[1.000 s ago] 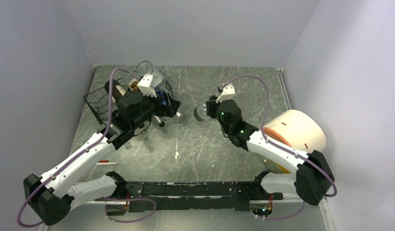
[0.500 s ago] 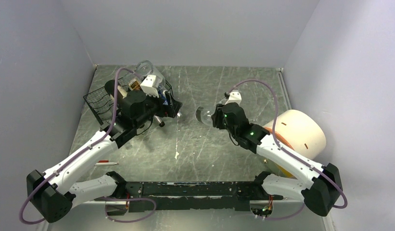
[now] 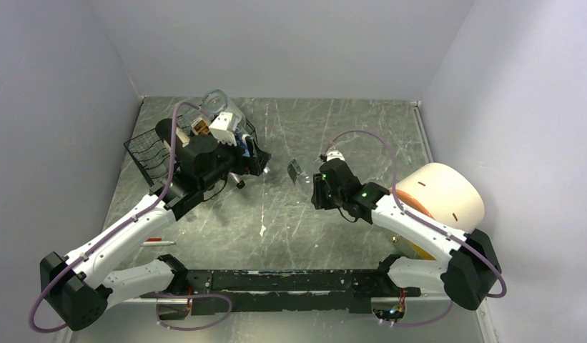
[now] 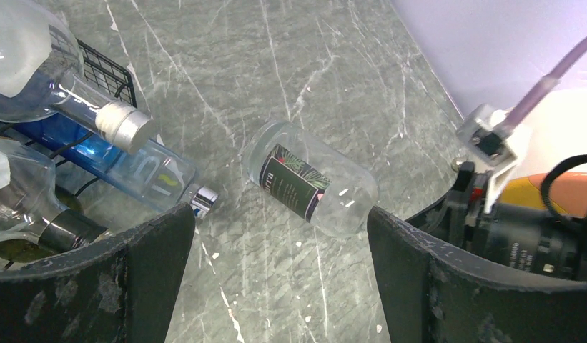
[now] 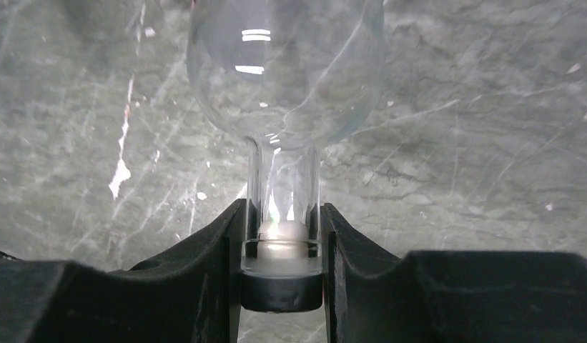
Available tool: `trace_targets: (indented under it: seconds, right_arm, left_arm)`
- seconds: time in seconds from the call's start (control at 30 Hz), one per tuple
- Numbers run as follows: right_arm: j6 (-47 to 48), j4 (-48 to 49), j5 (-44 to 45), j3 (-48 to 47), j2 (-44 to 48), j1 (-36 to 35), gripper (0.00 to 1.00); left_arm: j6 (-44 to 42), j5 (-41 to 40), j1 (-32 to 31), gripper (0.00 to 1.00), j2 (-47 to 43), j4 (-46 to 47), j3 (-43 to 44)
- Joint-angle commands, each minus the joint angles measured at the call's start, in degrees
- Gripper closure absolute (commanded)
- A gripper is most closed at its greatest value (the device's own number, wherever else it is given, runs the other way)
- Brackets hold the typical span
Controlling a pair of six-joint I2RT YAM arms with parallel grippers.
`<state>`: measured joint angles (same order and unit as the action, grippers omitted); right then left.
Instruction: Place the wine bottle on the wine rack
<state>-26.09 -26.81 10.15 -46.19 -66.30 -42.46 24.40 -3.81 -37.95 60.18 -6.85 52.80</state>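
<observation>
While the R gripper [image 5: 282,239] pinches the wine bottle [image 5: 284,64] by its neck, jaws narrow and tight on the glass just above the cap, the clear body sticks out ahead of the fingers over the grey marbled table [image 5: 490,107]. Top view: wine bottle [image 3: 298,173] is just off centre, approx. 1 o'clock, base aimed at 10 o'clock, neck back toward 4 o'clock in the R gripper [image 3: 310,187]. Can't tell if it clears the table. It's not on the wine rack [image 3: 144,153], which stands at 10 o'clock, well apart from it. L gripper [image 3: 253,161] is at the rack's 3 o'clock end, jaws wide, nothing btwn them. L wrist view: dark label on the wine bottle [image 4: 309,187]; at least three other bottles [image 4: 97,114] lie in the wine rack [image 4: 104,71], caps pointing out. Cream drum [image 3: 442,193] at 3 o'clock.
</observation>
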Motion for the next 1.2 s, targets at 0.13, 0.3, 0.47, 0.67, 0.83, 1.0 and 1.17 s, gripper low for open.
trace_targets:
  seconds: [0.13, 0.3, 0.47, 0.67, 0.83, 1.0, 1.17]
  right_arm:
    - [0.7, 5.1, -2.7, 3.3, -6.6, 0.0, 1.0]
    - [1.9, 7.4, -3.2, 3.5, -10.2, -0.1, 1.0]
    - [2.7, 9.3, -1.5, 3.4, -12.1, -0.1, 0.76]
    - [2.9, 12.2, -0.3, 3.4, -14.5, -0.1, 0.64]
    - [2.9, 13.0, 0.0, 2.2, -16.9, -0.1, 0.63]
    - [3.1, 13.9, 0.4, 1.5, -18.4, -0.1, 0.54]
    - [3.2, 15.7, 0.4, 1.0, -20.0, -0.1, 0.47]
  left_arm:
    - [-1.0, 0.4, 0.5, 0.06, 0.4, 0.8, 0.3]
    - [-1.1, 0.4, 0.6, 0.06, 0.6, 0.7, 0.6]
    - [-1.4, -0.3, 0.5, 0.06, 1.3, 0.5, 0.7]
    - [-1.3, 0.3, 0.5, 0.06, 2.2, 0.8, 0.8]
    - [-1.3, 0.0, 0.6, 0.06, 2.3, 0.8, 0.5]
    - [-1.3, -0.5, 0.6, 0.06, 1.9, 0.8, 0.1]
    - [-1.4, -0.8, 0.7, 0.06, 1.8, 0.7, 0.0]
